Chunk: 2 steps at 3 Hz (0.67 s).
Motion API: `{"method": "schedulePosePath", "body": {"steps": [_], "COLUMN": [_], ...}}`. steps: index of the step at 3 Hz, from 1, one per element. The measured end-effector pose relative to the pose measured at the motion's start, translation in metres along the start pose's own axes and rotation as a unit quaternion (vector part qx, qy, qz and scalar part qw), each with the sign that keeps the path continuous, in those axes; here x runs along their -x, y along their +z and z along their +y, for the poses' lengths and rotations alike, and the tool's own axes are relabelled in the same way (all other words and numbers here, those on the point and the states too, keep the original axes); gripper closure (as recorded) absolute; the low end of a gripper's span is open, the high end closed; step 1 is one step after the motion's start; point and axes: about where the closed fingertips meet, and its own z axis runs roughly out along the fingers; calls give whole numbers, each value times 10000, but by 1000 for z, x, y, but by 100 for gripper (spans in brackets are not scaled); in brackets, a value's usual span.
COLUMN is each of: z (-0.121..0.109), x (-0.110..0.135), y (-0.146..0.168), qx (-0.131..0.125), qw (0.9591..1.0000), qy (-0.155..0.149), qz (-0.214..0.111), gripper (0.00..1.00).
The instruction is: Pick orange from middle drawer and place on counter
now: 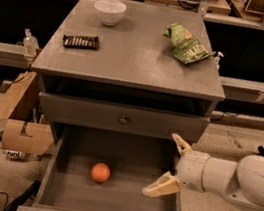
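The orange [101, 172] lies on the floor of the open middle drawer [119, 204], left of centre. My gripper [168, 165] is at the drawer's right side, about level with its right wall, to the right of the orange and apart from it. Its two cream fingers are spread wide and hold nothing. The white arm reaches in from the right. The grey counter [135, 57] is the cabinet's top, above the slightly open upper drawer with its small knob [124, 120].
On the counter stand a white bowl [109, 11] at the back left, a dark snack bar [81, 42] at the left, and a green chip bag [188, 45] at the back right. Cardboard boxes [21, 135] sit on the floor left of the cabinet.
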Motion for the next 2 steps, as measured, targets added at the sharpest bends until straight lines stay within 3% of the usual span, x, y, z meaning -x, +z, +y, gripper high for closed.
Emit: {"method": "schedulePosePath", "body": {"steps": [1, 2], "z": [12, 19], "x": [-27, -46], "y": [57, 91], "qx": [67, 174], "qw": [9988, 9981], "qy": [356, 528], "qz": [-325, -274], "gripper": [0, 0]}}
